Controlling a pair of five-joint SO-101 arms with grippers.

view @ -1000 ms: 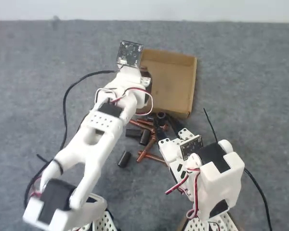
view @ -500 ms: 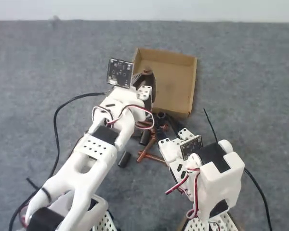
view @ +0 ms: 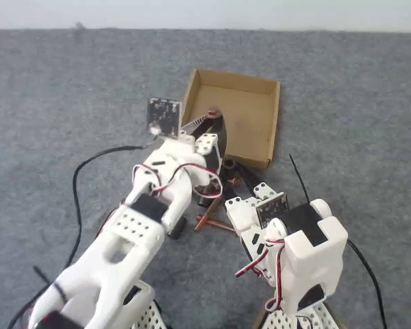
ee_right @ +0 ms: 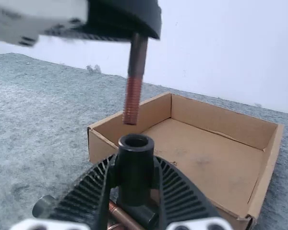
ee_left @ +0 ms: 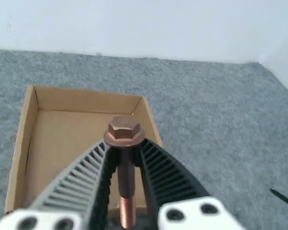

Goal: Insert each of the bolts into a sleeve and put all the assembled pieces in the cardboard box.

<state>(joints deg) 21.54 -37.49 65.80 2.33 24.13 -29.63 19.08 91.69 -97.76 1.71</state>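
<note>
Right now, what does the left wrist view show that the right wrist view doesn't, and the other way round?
Left wrist: the bolt's hex head, and the left gripper clamping the shank just under it, seen from behind.
Right wrist: the black sleeve held upright in the right gripper, bore open upward, and the gap between the bolt's threaded tip and that bore. The tip hangs above it, not yet in.
Shared: the bolt shank, the left gripper, the cardboard box and the grey carpet.

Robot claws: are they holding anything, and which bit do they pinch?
Left gripper pinches a copper bolt by its shank, just under the hex head. Right gripper grips a black sleeve around its sides, open end up.
</note>
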